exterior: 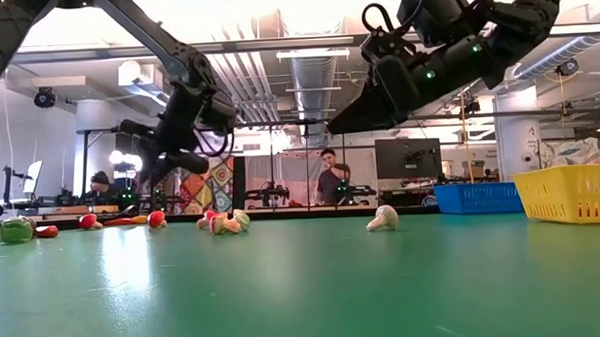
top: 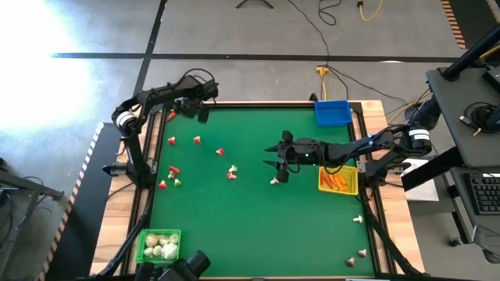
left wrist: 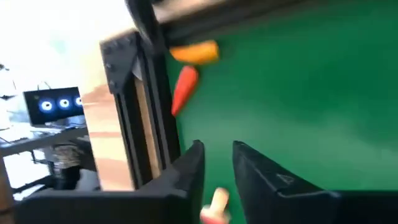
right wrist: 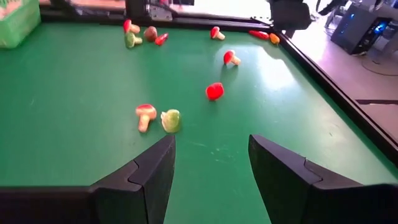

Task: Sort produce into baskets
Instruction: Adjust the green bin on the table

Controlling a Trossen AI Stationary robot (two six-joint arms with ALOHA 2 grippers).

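The green felt-covered surface (top: 258, 226) carries three small latticed plastic baskets: a green one (top: 159, 246) at the near left corner holding whitish bulbs, a yellow one (top: 338, 180) at the right edge holding orange sticks, and a blue one (top: 332, 112) at the far right corner. The left end effector (top: 205, 112) is held low at the far left corner, its fingers drawn close together with nothing between them. The right end effector (top: 276, 156) hangs over the middle of the surface, jaws apart and empty. Just beyond the left fingers, along the surface's edge, an orange toy carrot (left wrist: 184, 89) is seen lying with its long axis roughly along the frame rail; the left arm is judged much the nearer to it. A whitish bulb (top: 275, 181) lies just beside the right end effector.
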